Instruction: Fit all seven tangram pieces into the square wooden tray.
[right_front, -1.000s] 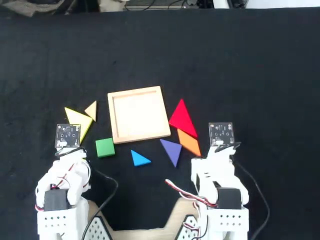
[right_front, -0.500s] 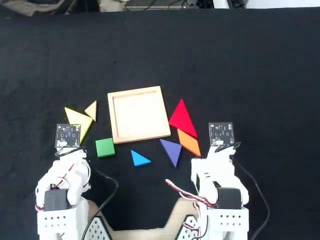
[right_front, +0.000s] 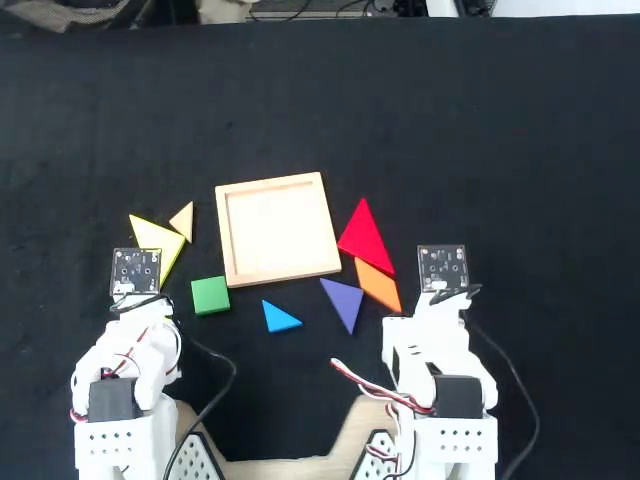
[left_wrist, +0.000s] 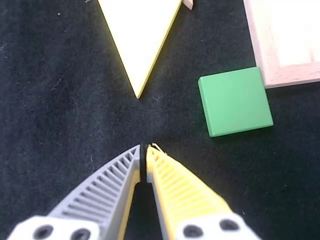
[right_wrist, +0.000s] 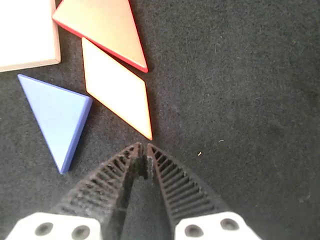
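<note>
Tray (right_front: 278, 228) of pale wood sits flat near the middle of the black-clothed worktop (right_front: 500, 130), somewhat closer to the edge where the arms stand than to the far edge. It is turned a little out of square with those edges. All seven pieces lie on the cloth outside the tray.

Toward the worktop's left edge lies a yellow triangle (right_front: 155, 238). A small pale triangle (right_front: 183, 220) is just beside it, between it and the tray's left rim. A green square (right_front: 210, 295) lies at the tray's near left corner; I cannot tell whether they touch. Between the tray and the arms' edge are a blue triangle (right_front: 279, 317) and a purple triangle (right_front: 344, 300), apart from each other. A red triangle (right_front: 365, 238) lies just beside the tray's right rim. An orange parallelogram (right_front: 379, 284) runs along the red triangle's near edge, so close that I cannot tell whether they touch. The purple triangle is just beside the parallelogram.

The left arm (right_front: 125, 370) and the right arm (right_front: 440, 360) stand at the near edge, well apart. The left gripper (left_wrist: 146, 148) has its fingers pressed together with nothing between them, its tips over bare cloth near the yellow triangle's sharp corner. The right gripper (right_wrist: 142, 146) is likewise closed and empty, its tips over bare cloth just short of the parallelogram's nearest point.
</note>
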